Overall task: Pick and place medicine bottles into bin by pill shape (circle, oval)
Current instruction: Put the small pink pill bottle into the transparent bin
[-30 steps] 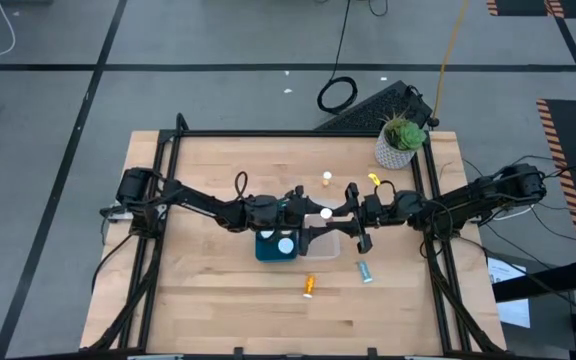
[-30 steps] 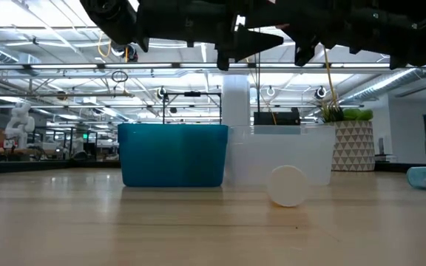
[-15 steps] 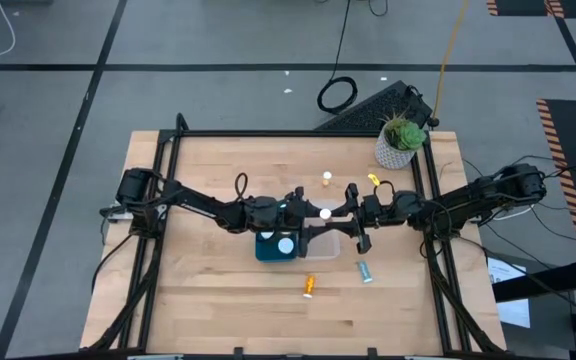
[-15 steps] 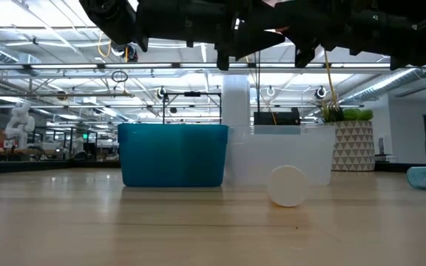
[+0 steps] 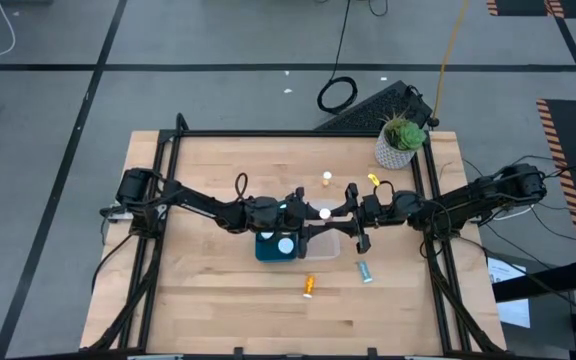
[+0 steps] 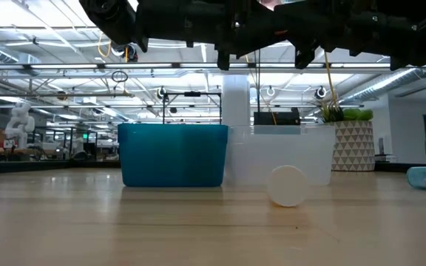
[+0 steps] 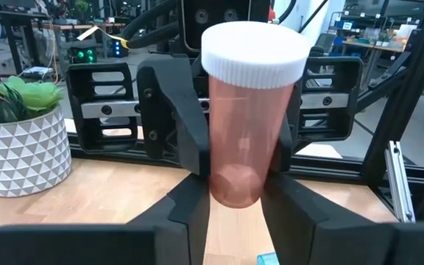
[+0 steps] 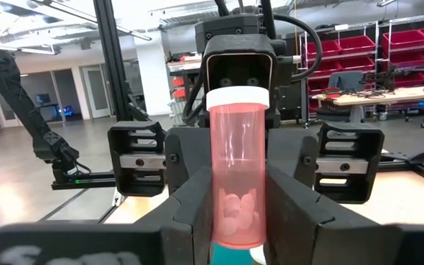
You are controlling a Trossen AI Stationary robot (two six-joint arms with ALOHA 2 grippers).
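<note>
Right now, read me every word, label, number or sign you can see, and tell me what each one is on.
White lettering on the right gripper body: too blurred to read.
Pink bottle, gripped by both the right gripper and the left gripper: no label shows on it.
Everywhere else on the table and in the room: no readable text.

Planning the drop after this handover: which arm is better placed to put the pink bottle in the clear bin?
Probably right. Both grippers clasp the pink bottle, and their fingers meet over the clear bin, while the left gripper sits nearer the teal bin.
</note>
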